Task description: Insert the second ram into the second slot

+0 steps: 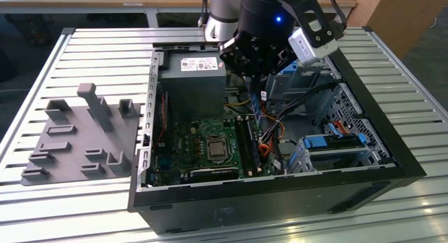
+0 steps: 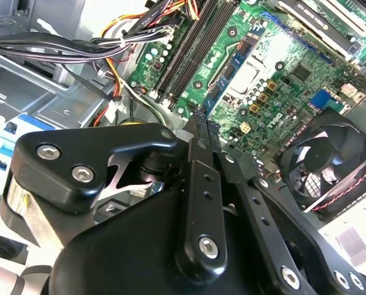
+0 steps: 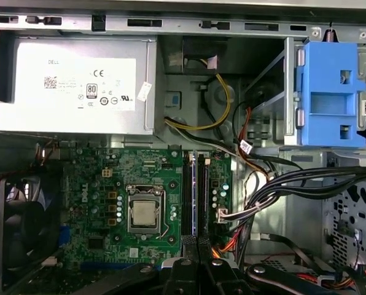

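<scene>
the gripper (image 1: 253, 84) pinches the second ram (image 1: 259, 111) upright, its low end near the memory slots (image 1: 246, 143), at 3 o'clock from the processor socket (image 1: 213, 147) in the exterior view.

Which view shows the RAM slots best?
First wrist view: slots seen straight on, beside the CPU socket. Second wrist view shows them slanted; exterior view shows them from farther off, partly behind the ram.
</scene>
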